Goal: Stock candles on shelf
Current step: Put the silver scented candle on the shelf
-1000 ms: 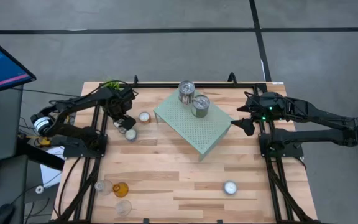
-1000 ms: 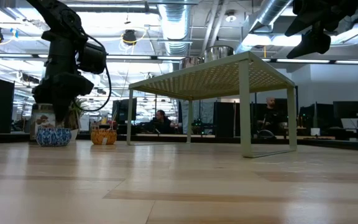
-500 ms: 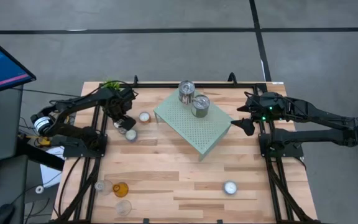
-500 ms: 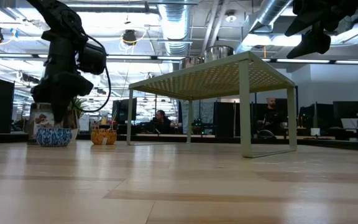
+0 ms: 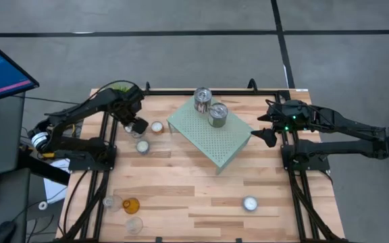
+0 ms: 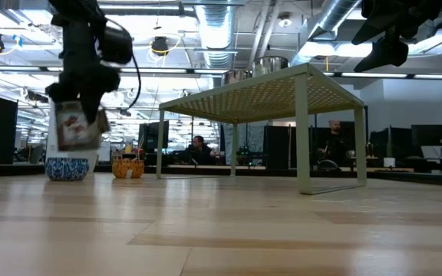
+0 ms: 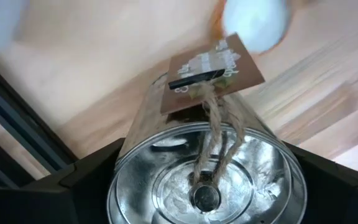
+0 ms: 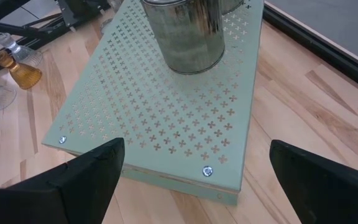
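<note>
Tin (image 5: pixel 139 125) in the left claw (image 5: pixel 138 125), seen from above, rides clear of the counter (image 5: pixel 181 196), the shelf (image 5: pixel 211 133) and its two tins well off to one side; the right claw (image 5: pixel 262 135) waits open beside the shelf. Low view: the tin (image 6: pixel 74 126) hangs tilted, label outward. Left wrist view: fingers clamp its round wall, lid (image 7: pixel 207 180) shiny, twine and a card tag (image 7: pixel 211 68) trailing. It looks rigid, light and slick, so a mid-wall grip seems safest. Right wrist view: shelf just ahead.

dark jointed arms (image 5: pixel 86 111), black cables, green light
</note>
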Controlling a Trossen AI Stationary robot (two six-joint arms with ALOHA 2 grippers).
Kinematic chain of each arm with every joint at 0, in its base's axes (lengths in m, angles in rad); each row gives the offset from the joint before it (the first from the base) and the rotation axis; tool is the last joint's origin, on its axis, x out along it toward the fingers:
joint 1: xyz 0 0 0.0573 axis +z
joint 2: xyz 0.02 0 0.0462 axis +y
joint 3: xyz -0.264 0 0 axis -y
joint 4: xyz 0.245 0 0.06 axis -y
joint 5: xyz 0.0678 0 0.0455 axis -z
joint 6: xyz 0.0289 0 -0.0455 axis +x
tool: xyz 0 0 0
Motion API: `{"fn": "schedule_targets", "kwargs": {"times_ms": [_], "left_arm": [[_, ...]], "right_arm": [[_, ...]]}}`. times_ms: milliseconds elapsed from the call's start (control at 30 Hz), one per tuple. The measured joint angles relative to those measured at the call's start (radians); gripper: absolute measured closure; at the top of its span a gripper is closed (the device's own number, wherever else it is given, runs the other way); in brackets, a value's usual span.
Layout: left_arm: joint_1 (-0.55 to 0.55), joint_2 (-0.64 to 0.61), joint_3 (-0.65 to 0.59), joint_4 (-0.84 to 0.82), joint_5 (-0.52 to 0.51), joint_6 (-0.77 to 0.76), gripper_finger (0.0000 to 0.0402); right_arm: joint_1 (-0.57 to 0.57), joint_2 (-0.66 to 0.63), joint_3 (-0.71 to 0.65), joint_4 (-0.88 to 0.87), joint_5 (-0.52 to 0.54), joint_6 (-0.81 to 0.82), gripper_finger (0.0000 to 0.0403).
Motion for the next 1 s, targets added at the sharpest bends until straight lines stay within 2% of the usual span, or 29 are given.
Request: {"fn": "schedule_targets", "kwargs": {"times_ms": [333,633,1000], "left_arm": [[-0.029,-0.046,0.228,-0.041,0.069,-0.118,0.0045],[-0.186,-0.006,0.413,-0.035,0.088,-0.240,0.0047],[-0.390,0.162,0.610,0.079,0.089,-0.359,0.0046]], "right_arm": [[0.000,0.000,0.000,0.000,0.002,0.000,0.0013],[0.000,0.000,0.000,0.000,0.003,0.000,0.0013],[0.000,0.000,0.000,0.000,0.003,0.000,0.0013]]}}
